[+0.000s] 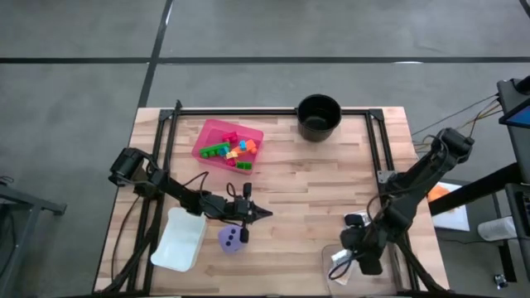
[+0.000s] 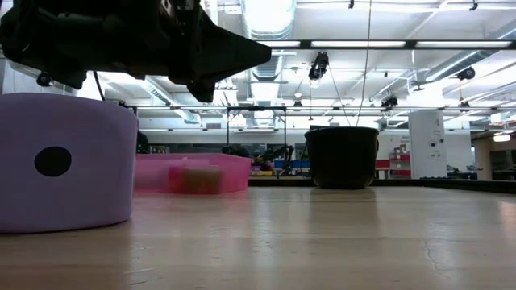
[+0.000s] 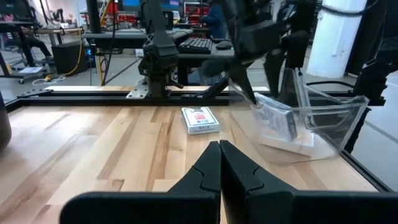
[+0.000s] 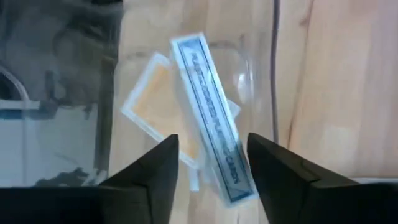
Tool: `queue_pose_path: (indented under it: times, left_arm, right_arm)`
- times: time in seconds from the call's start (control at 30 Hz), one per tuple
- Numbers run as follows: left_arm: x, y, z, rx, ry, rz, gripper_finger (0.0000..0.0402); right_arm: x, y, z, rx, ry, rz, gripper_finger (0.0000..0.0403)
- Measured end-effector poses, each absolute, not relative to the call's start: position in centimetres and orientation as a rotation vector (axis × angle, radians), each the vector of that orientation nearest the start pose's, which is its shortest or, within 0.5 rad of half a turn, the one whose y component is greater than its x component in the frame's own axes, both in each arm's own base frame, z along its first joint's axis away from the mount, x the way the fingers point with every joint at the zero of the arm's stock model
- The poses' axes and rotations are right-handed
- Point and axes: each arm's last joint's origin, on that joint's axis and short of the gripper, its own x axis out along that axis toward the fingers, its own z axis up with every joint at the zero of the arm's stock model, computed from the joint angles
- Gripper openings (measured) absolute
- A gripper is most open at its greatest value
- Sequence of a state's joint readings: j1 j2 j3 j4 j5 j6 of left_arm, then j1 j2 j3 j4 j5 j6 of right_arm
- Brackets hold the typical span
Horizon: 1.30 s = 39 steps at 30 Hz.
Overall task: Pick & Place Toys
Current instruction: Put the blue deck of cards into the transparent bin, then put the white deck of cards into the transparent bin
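Right gripper: the right gripper (image 4: 211, 165) hangs over the clear container (image 1: 344, 261) at the near right table edge, fingers parted on either side of the blue card (image 4: 211, 115) (whether the pads touch it cannot be told).
Blue card: it stands on edge, tilted, inside the clear container; a line of blue capitals runs along its white edge, too blurred to read.
Orange card: the orange card (image 4: 158, 99) lies flat under the blue one, in the same container.
White-red card: the white-red card (image 3: 200, 119) lies flat on the wooden table (image 1: 315, 178), just beside the container; its print cannot be read.
Left gripper: the left gripper (image 3: 220, 163) is closed, holding nothing, above the table by the purple die (image 1: 233, 240).
Bricks: the coloured bricks (image 1: 232, 152) sit in the pink tray (image 1: 209, 132).
Pot: the black pot (image 1: 319, 116) stands at the far edge.
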State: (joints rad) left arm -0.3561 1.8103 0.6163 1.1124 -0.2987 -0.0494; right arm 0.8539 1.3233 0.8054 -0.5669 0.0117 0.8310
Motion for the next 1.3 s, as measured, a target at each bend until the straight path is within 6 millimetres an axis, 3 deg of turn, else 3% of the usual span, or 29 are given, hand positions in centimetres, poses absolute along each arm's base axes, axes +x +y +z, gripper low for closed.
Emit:
queue_pose_path:
  times: [0.13, 0.3, 0.53, 0.67, 0.87, 1.03, 1.3]
  left_arm:
    - [30.6, -10.4, 14.6, -0.020, 0.087, -0.054, 0.0000]
    - [30.6, -10.4, 14.5, -0.021, 0.089, -0.053, 0.0000]
    - [30.6, -10.4, 14.5, -0.023, 0.089, -0.053, 0.0000]
    - [30.7, -10.4, 14.5, -0.023, 0.089, -0.052, 0.0000]
    - [30.7, -10.3, 14.5, -0.026, 0.089, -0.050, 0.0000]
    - [30.7, -10.3, 14.5, -0.030, 0.089, -0.050, 0.0000]
    - [30.7, -10.3, 14.5, -0.031, 0.089, -0.050, 0.0000]
  right_arm:
    - [16.6, 19.0, 22.6, 0.204, 1.210, 0.251, 0.0218]
    - [16.3, 18.9, 24.3, 0.088, 1.179, 0.144, 0.0227]
    - [15.3, 17.0, 25.1, -0.077, 1.090, -0.063, 0.0226]
    - [14.8, 16.0, 25.1, -0.126, 1.149, -0.117, 0.0184]
    - [14.7, 15.2, 24.8, -0.178, 1.245, -0.147, 0.0040]
    - [15.0, 14.6, 23.5, -0.181, 1.365, -0.122, 0.0019]
    - [15.6, 12.6, 20.8, -0.120, 1.511, -0.103, 0.0017]
